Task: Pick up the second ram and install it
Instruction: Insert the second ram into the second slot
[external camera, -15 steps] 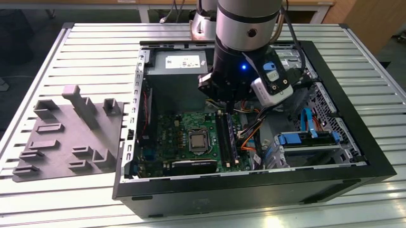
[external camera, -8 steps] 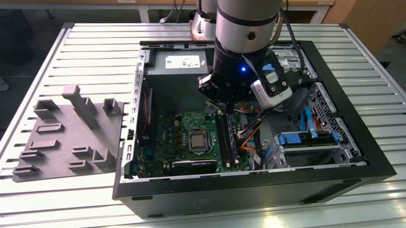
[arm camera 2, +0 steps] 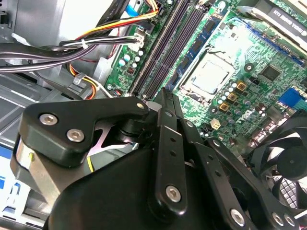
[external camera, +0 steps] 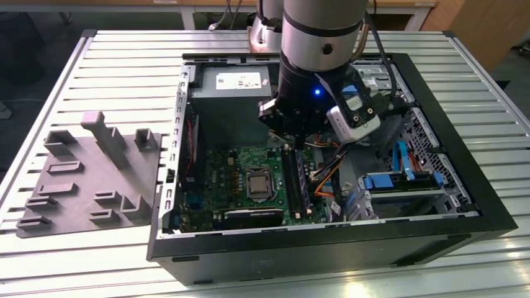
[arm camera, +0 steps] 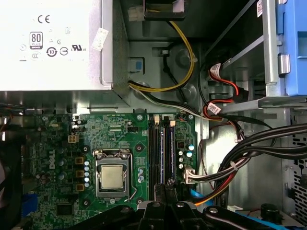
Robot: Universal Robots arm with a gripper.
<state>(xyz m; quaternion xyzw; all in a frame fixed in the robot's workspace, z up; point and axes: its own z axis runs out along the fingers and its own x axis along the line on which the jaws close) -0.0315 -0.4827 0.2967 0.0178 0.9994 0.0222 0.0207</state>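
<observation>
The gripper [external camera: 293,146], jaws together and seemingly empty, stands above the second ram [external camera: 302,181], apparently seated at its 6 o'clock in the exterior view: light, stiff, fragile, best held by its edges.

I'm in a robotics lab or workshop: my arm [external camera: 323,37] over a ribbed aluminium bench [external camera: 124,56], an opened computer case [external camera: 463,211] on it, a grey moulded fixture tray [external camera: 91,180] beside that, wooden desks [external camera: 406,4] behind.
</observation>
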